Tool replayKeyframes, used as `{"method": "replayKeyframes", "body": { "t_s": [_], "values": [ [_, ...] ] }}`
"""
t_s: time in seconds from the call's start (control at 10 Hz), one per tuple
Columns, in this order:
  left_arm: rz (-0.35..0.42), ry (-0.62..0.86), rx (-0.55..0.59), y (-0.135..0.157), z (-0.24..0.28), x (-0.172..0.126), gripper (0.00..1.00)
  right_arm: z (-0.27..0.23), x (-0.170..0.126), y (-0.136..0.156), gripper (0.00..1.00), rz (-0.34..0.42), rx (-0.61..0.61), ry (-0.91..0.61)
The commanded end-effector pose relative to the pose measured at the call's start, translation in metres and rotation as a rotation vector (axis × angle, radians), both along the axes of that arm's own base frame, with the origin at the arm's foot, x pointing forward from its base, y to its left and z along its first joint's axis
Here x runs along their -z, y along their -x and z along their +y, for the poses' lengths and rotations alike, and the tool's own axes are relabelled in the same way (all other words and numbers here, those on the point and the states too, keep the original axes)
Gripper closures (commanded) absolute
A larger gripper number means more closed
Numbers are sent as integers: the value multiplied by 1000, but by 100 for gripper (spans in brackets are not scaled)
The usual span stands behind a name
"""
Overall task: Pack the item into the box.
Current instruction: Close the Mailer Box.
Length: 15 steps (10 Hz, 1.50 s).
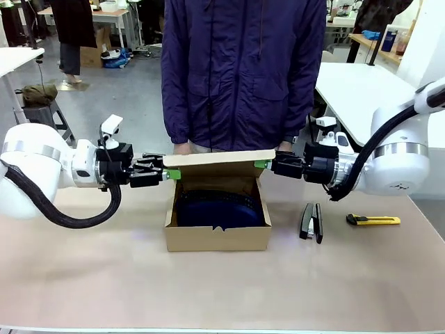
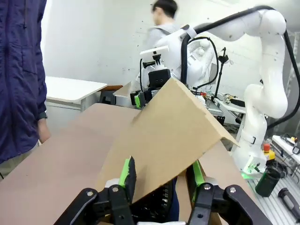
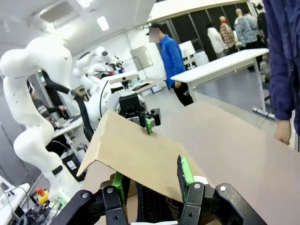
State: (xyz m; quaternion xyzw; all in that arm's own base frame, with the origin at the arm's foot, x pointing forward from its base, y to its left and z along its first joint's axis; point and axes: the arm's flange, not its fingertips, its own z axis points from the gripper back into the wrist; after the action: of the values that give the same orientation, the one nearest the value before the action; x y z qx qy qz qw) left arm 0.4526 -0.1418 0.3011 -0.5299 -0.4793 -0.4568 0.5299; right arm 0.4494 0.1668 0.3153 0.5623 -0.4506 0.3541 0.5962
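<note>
Looking into the box [image 1: 217,238], I see the dark navy pouch [image 1: 221,207] lying inside it, filling nearly the whole width. The flap lid [image 1: 219,159] is raised off the opening and stretches across the back of the box, above the pouch. The box sits mid-table [image 1: 208,299]. A black stapler [image 1: 311,222] lies just to its right, and a yellow-and-black utility knife [image 1: 373,220] farther right; both are apart from the box. A person in a dark blue jacket [image 1: 243,69] stands at the far edge, right behind the flap, hands low by the table. Each arm meets one end of the flap. My left fingers [image 2: 125,174] are set at a middling gap with the flap's corner between them. My right fingers [image 3: 184,171] straddle the opposite end the same way. Pads look to be against the card, but I cannot tell whether either pair truly clamps it.
</note>
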Motion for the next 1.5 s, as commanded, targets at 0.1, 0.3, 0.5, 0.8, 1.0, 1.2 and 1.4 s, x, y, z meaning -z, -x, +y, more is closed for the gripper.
{"method": "replayKeyframes", "body": {
  "t_s": [0.1,0.3,0.5,0.8,1.0,1.2,1.4],
  "values": [
    [-103,16,25,8,-4,15,41,8,20,10,44,-109,-15,21],
    [-118,5,28,10,-7,18,41,7,30,11,44,-132,-15,38],
    [-124,-1,38,12,-7,20,41,6,34,13,44,-163,-30,36],
    [-121,-36,66,13,-5,24,41,7,42,18,44,-172,-76,60],
    [-125,-45,77,13,-4,27,41,7,43,19,44,-175,-88,61],
    [-130,-40,74,10,-1,28,41,5,45,19,44,-179,-92,68],
    [-125,-72,68,8,-1,29,0,2,45,21,0,-191,-105,69]
  ]
}}
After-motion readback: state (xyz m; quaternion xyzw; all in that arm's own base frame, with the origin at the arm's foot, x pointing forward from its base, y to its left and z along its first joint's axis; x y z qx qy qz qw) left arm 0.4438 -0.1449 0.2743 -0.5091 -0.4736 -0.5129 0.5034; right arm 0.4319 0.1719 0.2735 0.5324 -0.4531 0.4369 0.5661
